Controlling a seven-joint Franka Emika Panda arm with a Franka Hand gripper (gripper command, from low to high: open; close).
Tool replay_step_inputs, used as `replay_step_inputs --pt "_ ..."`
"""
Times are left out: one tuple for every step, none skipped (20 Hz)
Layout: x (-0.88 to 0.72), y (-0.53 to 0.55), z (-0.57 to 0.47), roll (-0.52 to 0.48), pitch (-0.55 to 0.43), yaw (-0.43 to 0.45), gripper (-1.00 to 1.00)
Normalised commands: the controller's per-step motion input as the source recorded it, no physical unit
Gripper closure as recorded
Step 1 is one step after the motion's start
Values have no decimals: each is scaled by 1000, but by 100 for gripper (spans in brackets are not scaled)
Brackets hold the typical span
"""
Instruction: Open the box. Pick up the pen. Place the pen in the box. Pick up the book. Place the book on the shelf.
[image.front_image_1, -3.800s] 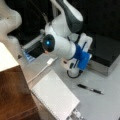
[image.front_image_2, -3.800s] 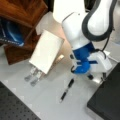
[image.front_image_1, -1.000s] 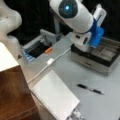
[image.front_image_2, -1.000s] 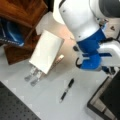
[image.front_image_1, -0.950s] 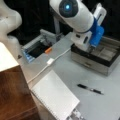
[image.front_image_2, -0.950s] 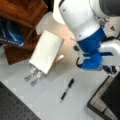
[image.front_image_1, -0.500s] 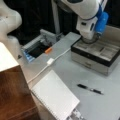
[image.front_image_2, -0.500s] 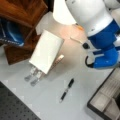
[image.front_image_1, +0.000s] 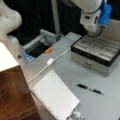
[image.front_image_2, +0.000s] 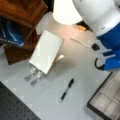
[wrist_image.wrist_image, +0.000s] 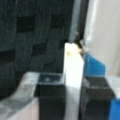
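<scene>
The box (image.front_image_1: 96, 53) stands open at the right of the grey surface (image.front_image_1: 75, 72) in a front view, its pale compartments showing and its lid tilted up behind. The arm's white and blue end hangs just above the box's far edge; the end effector (image.front_image_1: 94, 32) sits at that spot, and whether it is released or clenched cannot be told, nor does the wrist view settle it. The pen (image.front_image_1: 90, 89) lies flat on the surface in front of the box, apart from it, and appears again in a front view (image.front_image_2: 67, 90) between the book and the box corner (image.front_image_2: 106, 101). The white spiral-bound book (image.front_image_1: 55, 97) rests near the left, beside the brown shelf (image.front_image_1: 13, 96) with its pale top; in a front view the book (image.front_image_2: 46, 51) lies just next to the shelf (image.front_image_2: 21, 15). A grey tray (image.front_image_1: 40, 47) with a dark inside sits farther back, and a white cable (image.front_image_1: 50, 62) runs across the surface.
</scene>
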Motion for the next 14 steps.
replay_step_inputs --pt "117 265 5 163 -17 -31 100" --pt "120 264 4 137 -24 -22 100" --pt "123 281 8 111 -30 -15 100" --pt "125 304 12 89 -36 -8 100" --pt "124 322 18 81 -43 -4 100" --pt "128 357 25 76 -49 1 100" --pt "130 367 31 72 -49 4 100" --pt "130 330 43 69 -46 6 100" --pt "137 346 41 61 -42 3 100" --pt "144 341 35 68 -34 3 100" --pt "149 317 31 69 -24 6 100" --pt "157 302 24 76 -10 5 100" --pt "163 293 15 89 8 4 -100" --pt "173 292 1 82 29 7 -100"
